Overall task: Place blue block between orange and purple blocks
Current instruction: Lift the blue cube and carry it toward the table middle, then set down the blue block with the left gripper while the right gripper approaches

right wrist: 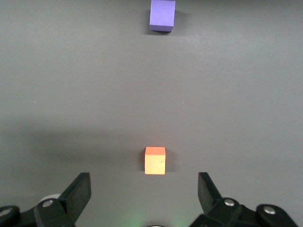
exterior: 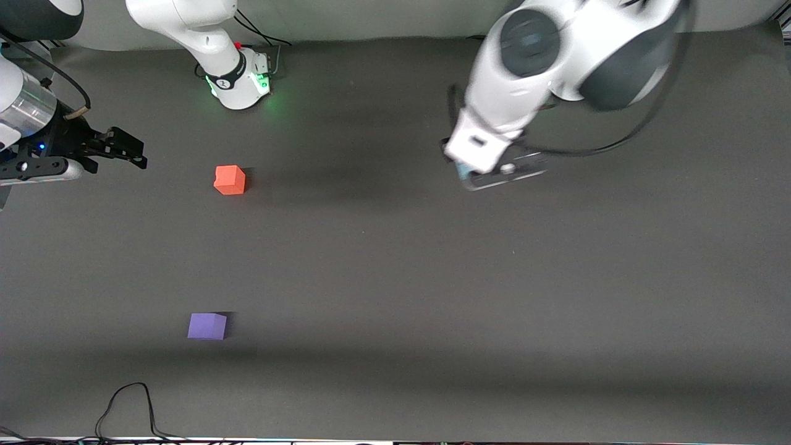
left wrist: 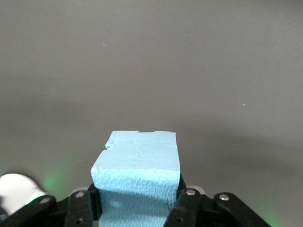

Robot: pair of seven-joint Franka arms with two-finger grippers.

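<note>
On the dark bench [exterior: 395,278] the left gripper [left wrist: 137,208] holds the blue block [left wrist: 137,165] aloft — the gap between orange block [exterior: 230,180] and purple block [exterior: 207,326] unfilled — while the right gripper [right wrist: 139,198] waits, jaws wide.

Dark grey bench and a loose cable

The bench [exterior: 395,266] was covered in a matte dark grey mat, with soft shadows lying across it. A thin black cable [exterior: 126,408] looped onto the mat at the edge nearest the front camera, toward the right arm's end.
</note>
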